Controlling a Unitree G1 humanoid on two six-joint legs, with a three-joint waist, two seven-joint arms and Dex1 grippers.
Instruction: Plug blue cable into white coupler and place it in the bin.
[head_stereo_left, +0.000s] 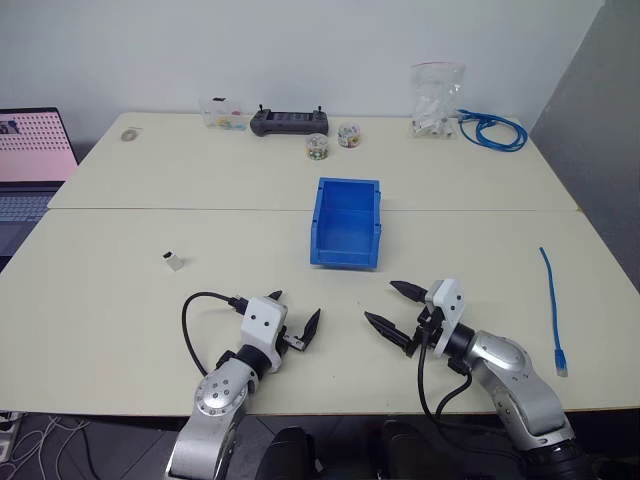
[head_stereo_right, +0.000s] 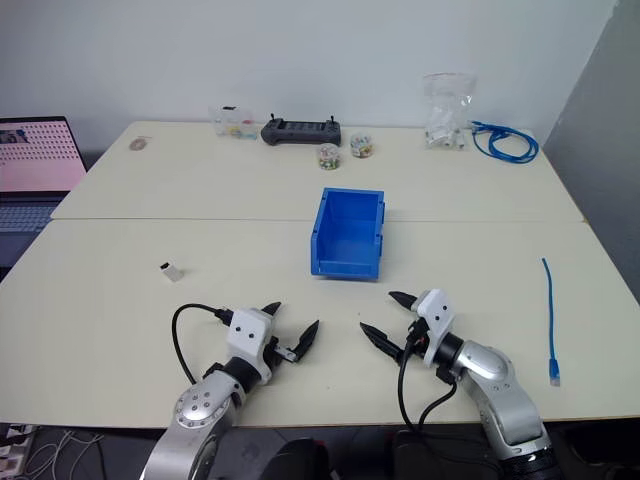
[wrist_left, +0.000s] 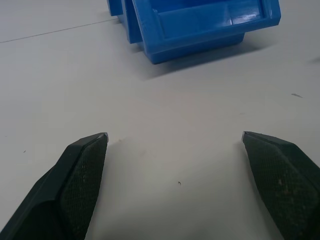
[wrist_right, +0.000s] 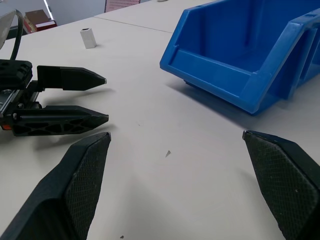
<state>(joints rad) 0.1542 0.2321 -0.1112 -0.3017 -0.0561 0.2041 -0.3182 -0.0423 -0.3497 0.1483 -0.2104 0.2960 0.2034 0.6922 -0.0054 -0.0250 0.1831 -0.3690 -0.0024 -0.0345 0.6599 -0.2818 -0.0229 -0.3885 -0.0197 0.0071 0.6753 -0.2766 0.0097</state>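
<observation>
The head view shows 2 blue cables (head_stereo_left: 551, 308) far right; the right wrist view shows 1 white coupler (wrist_right: 88, 38) and 1 bin (wrist_right: 235, 87). The left gripper (head_stereo_left: 296, 318) and right gripper (head_stereo_left: 393, 304) are spread wide, holding nothing.

Both arms reached forward low over the desk (head_stereo_left: 120, 300), wrists angled inward toward each other. The left pincer (head_stereo_left: 296, 322) and the right pincer (head_stereo_left: 393, 305) stood spread wide, empty, fingertips apart and touching nothing.
</observation>
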